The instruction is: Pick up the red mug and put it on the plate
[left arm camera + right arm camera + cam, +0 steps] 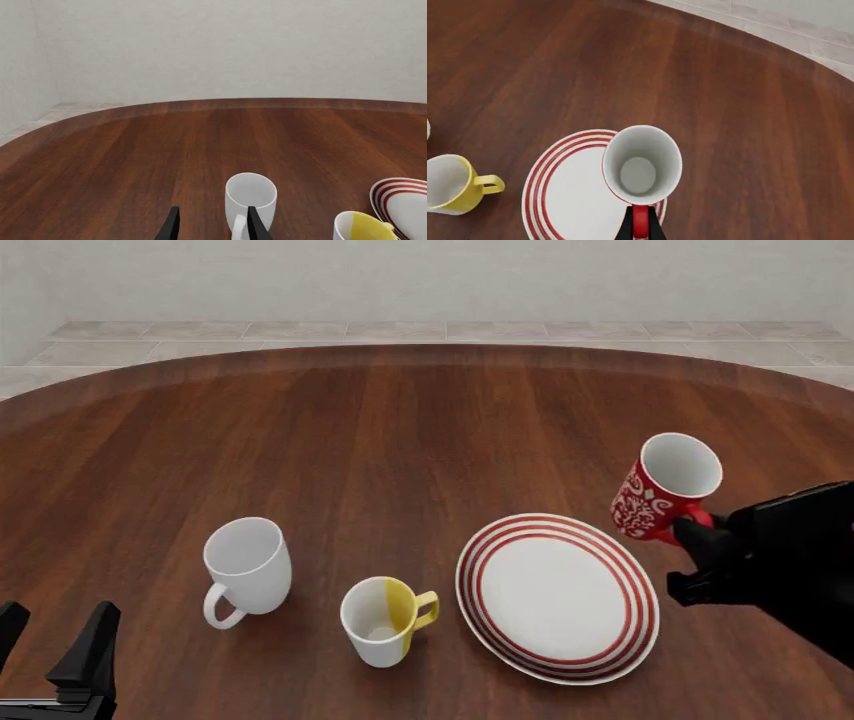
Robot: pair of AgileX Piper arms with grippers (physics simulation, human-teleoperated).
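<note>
The red mug (663, 487) with its white swirly pattern hangs tilted in the air just right of the plate (557, 595), held by its red handle. My right gripper (693, 532) is shut on that handle. In the right wrist view the mug's white inside (640, 165) faces the camera, above the plate's red-ringed rim (537, 187), with the fingers (639, 227) clamped on the handle. My left gripper (54, 645) is open and empty at the near left edge; its fingers (212, 227) show in the left wrist view.
A plain white mug (248, 566) stands left of centre, also in the left wrist view (251, 197). A white-and-yellow mug (382, 619) stands between it and the plate, also in the right wrist view (450, 184). The wooden table (400, 440) curves away at the back.
</note>
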